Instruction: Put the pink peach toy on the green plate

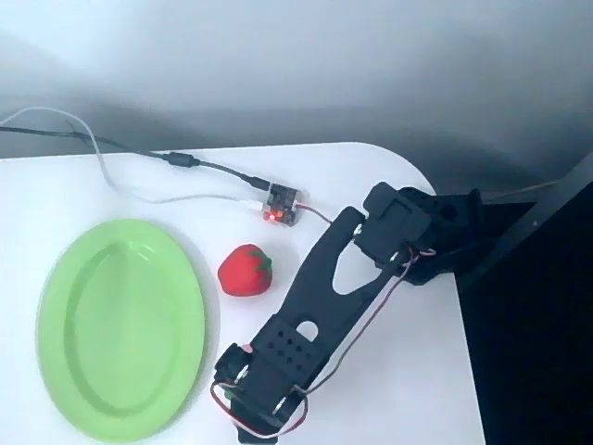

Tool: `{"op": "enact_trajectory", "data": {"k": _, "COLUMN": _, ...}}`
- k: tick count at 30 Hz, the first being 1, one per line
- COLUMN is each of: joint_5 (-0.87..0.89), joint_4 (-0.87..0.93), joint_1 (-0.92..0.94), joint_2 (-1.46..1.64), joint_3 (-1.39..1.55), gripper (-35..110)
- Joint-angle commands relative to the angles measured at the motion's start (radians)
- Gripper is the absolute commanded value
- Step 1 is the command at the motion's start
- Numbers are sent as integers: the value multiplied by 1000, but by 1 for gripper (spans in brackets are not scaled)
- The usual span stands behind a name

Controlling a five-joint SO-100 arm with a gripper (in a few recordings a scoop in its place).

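plate [120, 329] at left on table [398, 389], strawberry toy [246, 270] just right, arm [315, 306] further right

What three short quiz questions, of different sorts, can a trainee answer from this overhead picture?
1. True or false: the green plate carries a toy.
2. Which toy lies between the plate and the black arm?
A. a yellow banana
B. the red strawberry toy
C. a blue cube
3. Fill in: the small circuit board with a red light has ___ plugged into it, running towards the picture's left edge.

Key:
1. False; the plate is bare.
2. B
3. cables
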Motion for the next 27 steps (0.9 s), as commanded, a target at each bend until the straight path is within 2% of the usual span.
{"op": "enact_trajectory", "data": {"k": 1, "joint_5": 9, "joint_4": 11, "joint_1": -15, "joint_2": -29, "joint_3": -3, "gripper": 37}}
{"op": "enact_trajectory", "data": {"k": 6, "joint_5": 12, "joint_4": -3, "joint_1": -11, "joint_2": -117, "joint_3": -12, "gripper": 26}}
{"op": "enact_trajectory", "data": {"k": 10, "joint_5": 20, "joint_4": -9, "joint_1": -12, "joint_2": -161, "joint_3": -51, "gripper": 0}}
{"op": "enact_trajectory", "data": {"k": 15, "joint_5": 34, "joint_4": -20, "joint_1": -15, "joint_2": -98, "joint_3": -21, "gripper": 0}}
{"op": "enact_trajectory", "data": {"k": 20, "joint_5": 21, "joint_4": -35, "joint_1": 11, "joint_2": 287, "joint_3": 140, "gripper": 0}}
{"op": "enact_trajectory", "data": {"k": 23, "joint_5": -71, "joint_4": -91, "joint_1": 150, "joint_2": 531, "joint_3": 170, "gripper": 0}}
{"op": "enact_trajectory", "data": {"k": 27, "joint_5": -301, "joint_4": -249, "joint_1": 364, "joint_2": 637, "joint_3": 172, "gripper": 0}}
